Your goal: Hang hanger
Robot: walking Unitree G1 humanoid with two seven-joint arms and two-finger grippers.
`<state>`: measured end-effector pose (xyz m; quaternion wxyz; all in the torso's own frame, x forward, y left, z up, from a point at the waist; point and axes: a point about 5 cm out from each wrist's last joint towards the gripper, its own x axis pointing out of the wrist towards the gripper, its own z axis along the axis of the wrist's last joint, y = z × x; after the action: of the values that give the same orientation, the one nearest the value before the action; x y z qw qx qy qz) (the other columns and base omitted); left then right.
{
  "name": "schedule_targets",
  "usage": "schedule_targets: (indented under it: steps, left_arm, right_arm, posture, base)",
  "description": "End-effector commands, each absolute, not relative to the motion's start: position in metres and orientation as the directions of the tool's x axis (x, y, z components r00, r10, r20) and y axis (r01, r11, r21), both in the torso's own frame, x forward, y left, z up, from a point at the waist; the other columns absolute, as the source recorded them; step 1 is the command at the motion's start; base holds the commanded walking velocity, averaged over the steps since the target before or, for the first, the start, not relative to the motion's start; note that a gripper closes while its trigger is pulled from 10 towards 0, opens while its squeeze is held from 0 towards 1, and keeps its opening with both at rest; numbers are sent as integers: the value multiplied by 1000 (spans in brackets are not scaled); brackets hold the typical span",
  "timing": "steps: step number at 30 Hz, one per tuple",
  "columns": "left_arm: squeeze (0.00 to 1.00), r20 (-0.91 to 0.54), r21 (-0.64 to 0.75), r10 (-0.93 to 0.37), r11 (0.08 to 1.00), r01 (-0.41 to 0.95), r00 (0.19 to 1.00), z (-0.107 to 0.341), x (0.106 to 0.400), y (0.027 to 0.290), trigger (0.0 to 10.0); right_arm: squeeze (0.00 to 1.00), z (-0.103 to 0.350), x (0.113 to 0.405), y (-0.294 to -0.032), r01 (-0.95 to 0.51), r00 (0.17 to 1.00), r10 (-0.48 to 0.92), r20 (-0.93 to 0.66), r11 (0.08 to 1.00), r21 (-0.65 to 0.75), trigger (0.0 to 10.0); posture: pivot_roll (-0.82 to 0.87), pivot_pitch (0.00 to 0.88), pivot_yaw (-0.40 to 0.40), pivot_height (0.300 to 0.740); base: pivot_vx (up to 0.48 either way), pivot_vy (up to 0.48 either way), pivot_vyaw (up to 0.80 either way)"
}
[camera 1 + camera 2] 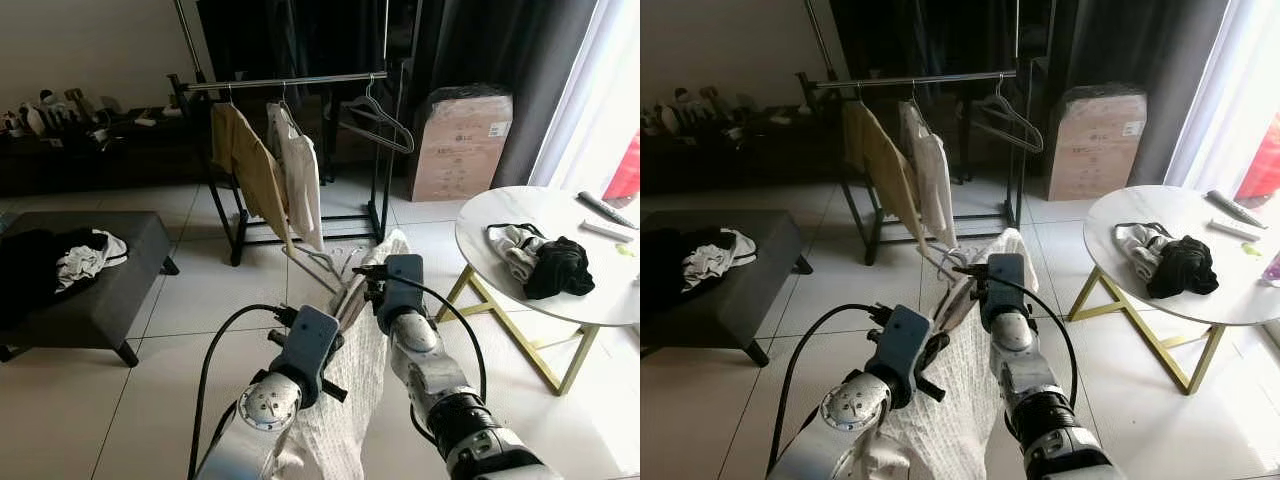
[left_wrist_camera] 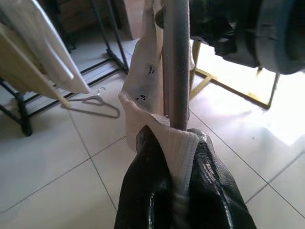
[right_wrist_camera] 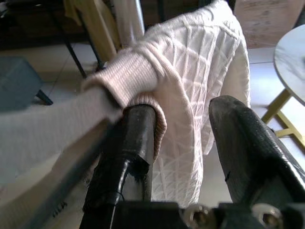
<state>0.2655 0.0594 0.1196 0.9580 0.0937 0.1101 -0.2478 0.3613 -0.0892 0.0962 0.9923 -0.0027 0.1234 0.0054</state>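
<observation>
Head views: both arms raised at 6 o'clock of frame, carrying a white knit sweater (image 1: 350,400) already threaded on a grey hanger (image 2: 177,62), w/ the clothes rack (image 1: 290,82) well apart at 12 o'clock across bare tile. Left gripper (image 2: 176,191), seen in its wrist view, is pressed together on the ribbed collar where the hanger's bar passes through; pinching fabric and bar as one prob. keeps the garment from sliding off in transit. Right gripper (image 3: 190,143) has its fingers spread, one finger (image 3: 133,138) tucked under the knit's rolled edge, the other finger (image 3: 248,143) free of the cloth; this reads as support from below, not a grip. Sweater body hangs down btwn the arms, so its weight stays low. On the rack: a tan garment (image 1: 245,165) and a white shirt (image 1: 300,170) at the bar's left half, an empty dark hanger (image 1: 378,118) near the right end; free bar btwn them looks like the likely target. A spare hanger (image 2: 93,102) lies on the floor by the rack foot. Round table (image 1: 600,300) at 3 o'clock, bench (image 1: 120,300) at 9 o'clock. Judged stage: approach, hook not yet on the bar.
</observation>
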Motion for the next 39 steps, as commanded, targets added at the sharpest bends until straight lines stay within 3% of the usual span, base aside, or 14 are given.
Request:
schedule_targets:
  steps: [1,5,6,7,8,18,28,30,33,39]
  left_arm:
    - [0,-253,143,-483,838,526,838,125,260,58,10000]
    - [0,-275,148,-481,834,531,832,122,258,59,10000]
    - [0,-283,147,-478,835,530,832,120,258,60,10000]
    - [0,-289,149,-474,836,529,832,119,257,61,10000]
    - [0,-293,151,-470,837,526,833,119,257,62,10000]
    - [0,-362,182,-445,828,530,819,112,254,71,10000]
    - [0,-445,249,-339,842,478,829,103,250,93,10000]
    - [0,-443,251,-350,835,489,825,103,249,93,10000]
    - [0,-417,231,-469,774,590,779,109,239,85,10000]
    - [0,-462,260,-566,650,715,683,112,224,87,10000]
  right_arm:
    - [0,106,367,-91,22,977,-17,-212,1000,18,10000]
    - [0,107,368,-92,16,978,-13,-206,1000,12,10000]
    - [0,107,368,-92,15,979,-12,-205,1000,12,4588]
    - [0,106,367,-92,12,979,-8,-205,1000,17,863]
    - [0,105,367,-92,10,979,-5,-205,1000,23,0]
    - [0,99,365,-99,17,977,-17,-210,1000,-1,0]
    - [0,90,361,-109,15,974,-19,-226,1000,-21,0]
    - [0,89,361,-111,18,973,-23,-228,1000,-23,0]
    - [0,89,361,-115,24,973,-29,-228,999,-26,0]
    - [0,88,361,-117,9,973,-16,-231,999,-33,0]
  posture:
    - [24,44,26,740]
    - [25,47,27,740]
    - [25,47,27,740]
    - [25,48,27,740]
    - [25,48,27,740]
    - [23,50,32,740]
    - [23,39,34,740]
    - [24,39,34,740]
    - [24,33,35,740]
    - [27,31,35,740]
  base:
    - [0,0,0]
    - [0,0,0]
    - [0,0,0]
    - [0,0,0]
    - [0,0,0]
    - [0,0,0]
    - [0,0,0]
    - [0,0,0]
    - [0,0,0]
    - [0,0,0]
